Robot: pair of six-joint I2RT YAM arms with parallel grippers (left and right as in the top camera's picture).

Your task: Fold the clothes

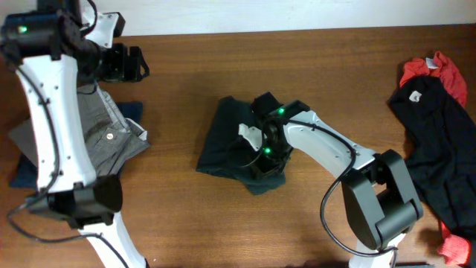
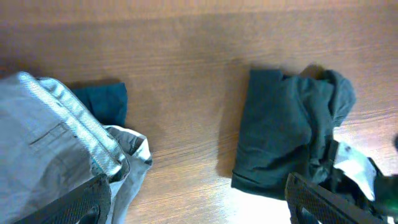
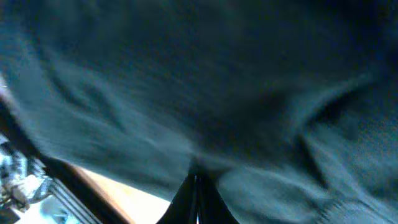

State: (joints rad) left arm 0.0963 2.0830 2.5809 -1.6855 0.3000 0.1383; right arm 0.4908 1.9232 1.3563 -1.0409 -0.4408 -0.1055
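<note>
The dark green-black T-shirt [image 1: 230, 141] lies partly folded mid-table, its right side bunched; it also shows in the left wrist view [image 2: 280, 130]. My right gripper [image 1: 266, 155] is down on that bunched right side. The right wrist view shows its jaws shut [image 3: 196, 179] with the shirt's cloth [image 3: 205, 81] puckered at the tips. My left gripper [image 1: 138, 63] hovers at the back left, away from the shirt. It is open and empty [image 2: 199, 211], with its fingers [image 2: 87, 202] wide apart above bare wood.
Grey folded garments [image 1: 104, 134] lie on a navy one [image 1: 134, 112] at the left, under my left arm; they also show in the left wrist view [image 2: 50, 137]. A heap of black clothes [image 1: 435, 141] and red clothes [image 1: 439, 71] sits at the right edge.
</note>
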